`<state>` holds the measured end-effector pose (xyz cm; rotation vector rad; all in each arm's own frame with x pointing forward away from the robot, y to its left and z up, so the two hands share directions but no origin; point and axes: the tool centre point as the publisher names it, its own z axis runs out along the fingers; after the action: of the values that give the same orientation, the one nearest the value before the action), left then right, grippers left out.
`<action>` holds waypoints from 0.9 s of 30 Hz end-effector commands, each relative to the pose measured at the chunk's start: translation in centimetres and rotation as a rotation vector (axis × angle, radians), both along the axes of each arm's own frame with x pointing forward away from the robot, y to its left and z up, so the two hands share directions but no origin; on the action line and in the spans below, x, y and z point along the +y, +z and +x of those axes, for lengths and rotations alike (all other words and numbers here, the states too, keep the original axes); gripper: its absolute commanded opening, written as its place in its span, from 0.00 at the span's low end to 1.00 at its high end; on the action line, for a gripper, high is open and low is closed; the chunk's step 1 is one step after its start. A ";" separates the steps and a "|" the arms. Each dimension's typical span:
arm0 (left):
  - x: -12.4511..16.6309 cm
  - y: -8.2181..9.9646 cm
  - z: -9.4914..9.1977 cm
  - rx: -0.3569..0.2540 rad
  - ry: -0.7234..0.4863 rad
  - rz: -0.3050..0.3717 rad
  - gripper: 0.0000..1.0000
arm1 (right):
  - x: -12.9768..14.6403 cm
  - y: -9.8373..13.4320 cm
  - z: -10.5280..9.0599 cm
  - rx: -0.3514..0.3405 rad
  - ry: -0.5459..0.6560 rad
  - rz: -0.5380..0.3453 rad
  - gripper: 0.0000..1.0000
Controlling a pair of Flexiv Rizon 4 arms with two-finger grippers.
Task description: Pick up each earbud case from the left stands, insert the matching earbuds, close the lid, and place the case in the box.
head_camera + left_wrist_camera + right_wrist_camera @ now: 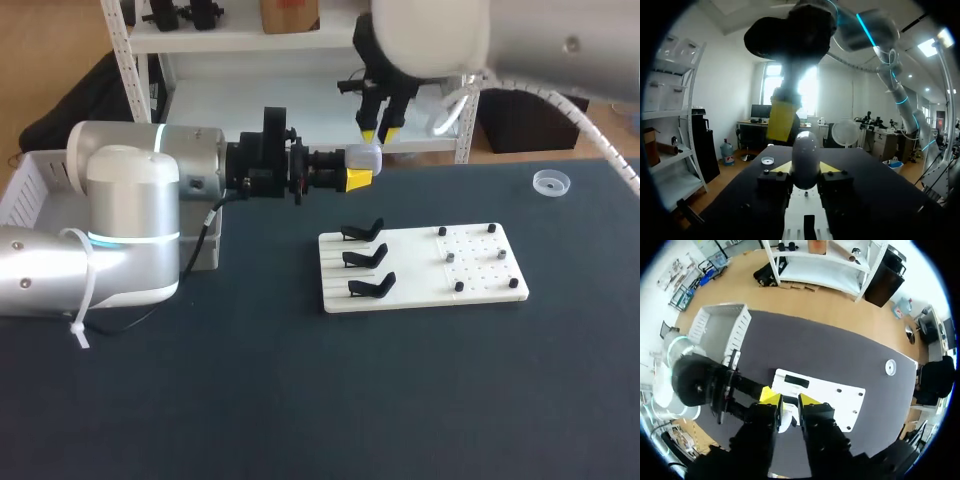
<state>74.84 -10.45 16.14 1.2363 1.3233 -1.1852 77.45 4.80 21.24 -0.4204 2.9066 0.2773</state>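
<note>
A white earbud case [365,157] is held above the table behind the white board, with my left gripper [358,178] shut on it, fingers level. In the left wrist view the case [805,159] stands upright between the yellow tips. My right gripper [380,130] hangs pointing down just over the case's upper end, its fingers a narrow gap apart; I cannot see whether they touch it. In the right wrist view the case [785,417] shows in the gap of that gripper [790,401]. Three black stands [365,258] on the board's left side are bare.
The white board [420,290] lies mid-table, with small dark and grey pieces [458,286] on its right half. A white basket [30,185] stands at the far left behind my left arm. A small clear round dish [550,182] sits at the back right.
</note>
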 end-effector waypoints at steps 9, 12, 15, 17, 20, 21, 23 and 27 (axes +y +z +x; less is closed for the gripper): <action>1.9 1.8 0.4 -0.058 -0.008 0.004 0.00 | -6.2 2.9 -6.7 -0.160 -0.076 0.203 1.00; 4.1 2.9 1.0 -0.110 -0.005 0.017 0.00 | -6.2 2.9 -6.7 -0.160 -0.076 0.203 1.00; 6.6 3.8 1.5 -0.153 -0.007 0.011 0.00 | -6.2 2.9 -6.7 -0.160 -0.076 0.203 1.00; 9.0 4.0 2.2 -0.170 -0.004 0.029 0.00 | -6.2 2.9 -6.7 -0.160 -0.076 0.203 1.00; 12.6 4.3 3.0 -0.181 0.009 0.065 0.00 | -6.2 2.9 -6.7 -0.160 -0.076 0.203 1.00; 13.9 4.3 3.3 -0.174 0.022 0.076 0.00 | -6.2 2.9 -6.7 -0.160 -0.076 0.203 1.00; 16.5 4.1 3.8 -0.185 0.024 0.077 0.00 | -6.2 2.9 -6.7 -0.160 -0.076 0.203 1.00; 21.4 3.3 4.5 -0.184 0.078 0.062 0.00 | -6.2 2.9 -6.7 -0.160 -0.076 0.203 1.00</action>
<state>80.05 5.70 19.65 1.3131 1.2822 -0.9571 71.28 -1.26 24.28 -0.3174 2.7807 0.4996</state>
